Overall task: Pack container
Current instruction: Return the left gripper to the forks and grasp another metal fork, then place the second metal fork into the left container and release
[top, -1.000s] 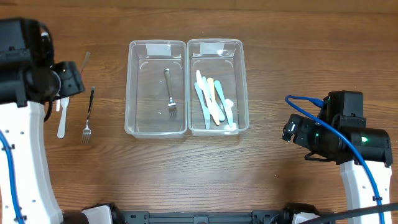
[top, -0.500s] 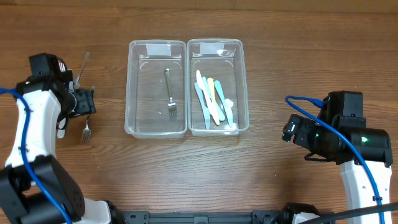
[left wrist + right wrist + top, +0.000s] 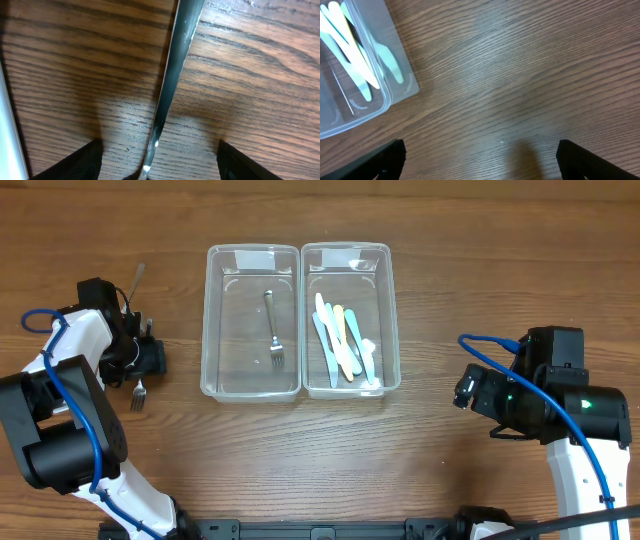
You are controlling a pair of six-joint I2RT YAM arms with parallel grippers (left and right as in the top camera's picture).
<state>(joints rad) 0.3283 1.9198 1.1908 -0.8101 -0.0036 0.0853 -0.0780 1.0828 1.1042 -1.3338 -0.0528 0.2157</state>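
**Item:** loose fork (image 3: 138, 394), metal.
**Location:** flat on the worktop (image 3: 300, 470), near the fork container (image 3: 252, 251), on the side away from the plastic-cutlery container (image 3: 346, 250). From overhead only the tines and the tip of the handle show, since the left arm covers the rest.

**Left gripper** (image 3: 158, 162): released, with the jaws spread. One finger stands on each side of the fork's handle (image 3: 176, 60), and neither is seen touching it.

**Right gripper** (image 3: 480, 165): released and empty. It is over bare worktop, beyond the plastic-cutlery container as counted from the fork container.

**Already stowed:**
- One packed fork (image 3: 272, 330) lies in the fork container.
- Pale blue, yellow and white plastic pieces (image 3: 342, 345) lie in its neighbour.

**Also present:**
- A second metal handle (image 3: 137, 278) on the same side of the fork container as the loose fork, partly hidden by the arm.
- A white strip (image 3: 4, 115) at the edge of the left wrist view; what it is cannot be told.

**Step in hand (judged):** grasping the loose fork.

**Handling notes:**
- The handle is thin and lies tight to the wood, so the fingertips should come down almost to the worktop before closing.
- Keep the handle centred and clamp across its narrow width.
- Keep clear of the white strip.
- Lift straight up; an off-centre hold may let the fork pivot.
- Carry it over the fork container's wall and release it low, lying parallel to the packed fork.
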